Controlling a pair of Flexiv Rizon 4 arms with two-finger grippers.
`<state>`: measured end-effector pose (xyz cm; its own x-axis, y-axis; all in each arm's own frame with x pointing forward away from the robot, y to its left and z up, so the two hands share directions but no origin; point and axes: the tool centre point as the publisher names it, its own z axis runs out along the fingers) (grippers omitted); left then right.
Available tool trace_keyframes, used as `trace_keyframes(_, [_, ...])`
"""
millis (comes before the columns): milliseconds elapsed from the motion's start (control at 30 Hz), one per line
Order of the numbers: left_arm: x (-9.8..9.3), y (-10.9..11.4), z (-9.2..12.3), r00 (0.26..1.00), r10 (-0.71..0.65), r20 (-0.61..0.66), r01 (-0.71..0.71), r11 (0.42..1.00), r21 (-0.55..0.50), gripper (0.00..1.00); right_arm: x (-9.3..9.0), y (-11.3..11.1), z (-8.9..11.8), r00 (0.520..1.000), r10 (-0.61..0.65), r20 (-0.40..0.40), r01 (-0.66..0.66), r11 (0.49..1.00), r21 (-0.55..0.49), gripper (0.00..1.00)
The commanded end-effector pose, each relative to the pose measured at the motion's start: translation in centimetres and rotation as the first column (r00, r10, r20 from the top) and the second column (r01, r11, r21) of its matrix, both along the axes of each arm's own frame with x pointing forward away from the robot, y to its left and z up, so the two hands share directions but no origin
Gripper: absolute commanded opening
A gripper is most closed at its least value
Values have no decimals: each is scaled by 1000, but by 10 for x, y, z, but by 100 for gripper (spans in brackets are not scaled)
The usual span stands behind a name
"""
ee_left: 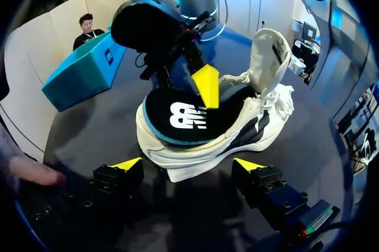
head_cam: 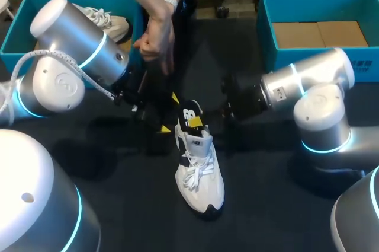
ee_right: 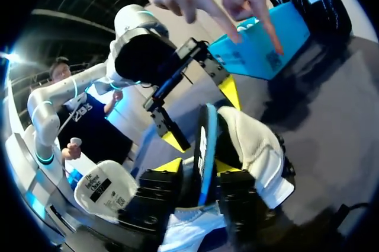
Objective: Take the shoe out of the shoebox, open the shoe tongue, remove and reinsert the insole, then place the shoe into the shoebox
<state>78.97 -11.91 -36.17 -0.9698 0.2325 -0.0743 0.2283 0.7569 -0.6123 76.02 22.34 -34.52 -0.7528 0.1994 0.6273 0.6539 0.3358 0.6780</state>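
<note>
head view has the white shoe (head_cam: 200, 172) lying on the dark table (head_cam: 136, 216) between the two arms, outside both boxes, its toe toward the robot and its heel toward the end effectors. its tongue (ee_left: 269, 50) stands raised. the black insole (ee_left: 177, 115) sticks up out of the heel opening, partly out of the shoe. right wrist view shows the right end effector (ee_right: 196, 166) partly open around the insole's edge, one yellow tip to each side. the left end effector (ee_left: 188, 163) sits just beside the heel, its fingers spread wide with the shoe ahead of them. a person's hand (head_cam: 155, 41) reaches over the table above the left arm (head_cam: 77, 44). a teal shoebox (head_cam: 265, 26) with a brown bottom stands at the table's far right. another teal box (head_cam: 18, 29) at the far left holds a second shoe (head_cam: 109, 24).
</note>
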Motion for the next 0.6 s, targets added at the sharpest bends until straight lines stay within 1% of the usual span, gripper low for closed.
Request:
trace_keyframes(33, [2,-1,0,1000,-2,-2,2,1000,3,100,3,-1,8,1000,0,9,0,1000,-14,45])
trace_keyframes(100, [2,-1,0,1000,-2,-2,2,1000,3,100,7,-1,10,1000,1,17,-1,1000,-14,44])
trace_keyframes(167, [2,-1,0,1000,-2,-2,2,1000,3,100,10,0,12,1000,4,22,-4,1000,-15,39])
trace_keyframes(233, [2,-1,0,1000,-2,-2,2,1000,3,100,13,1,12,1000,9,25,-8,1000,-17,30])
trace_keyframes(300, [2,-1,0,1000,-2,-2,2,1000,3,100,14,2,11,1000,17,20,-17,1000,-21,17])
trace_keyframes(333, [2,-1,0,1000,-2,-2,2,1000,3,100,15,3,10,1000,20,15,-20,1000,-24,5])
trace_keyframes(400, [2,-1,0,1000,-2,-2,2,1000,3,100,15,3,7,1000,22,3,-22,999,-23,0])
trace_keyframes(600, [2,-1,0,1000,-2,-2,2,1000,3,100,8,-4,-2,1000,-2,-31,0,999,-39,0])
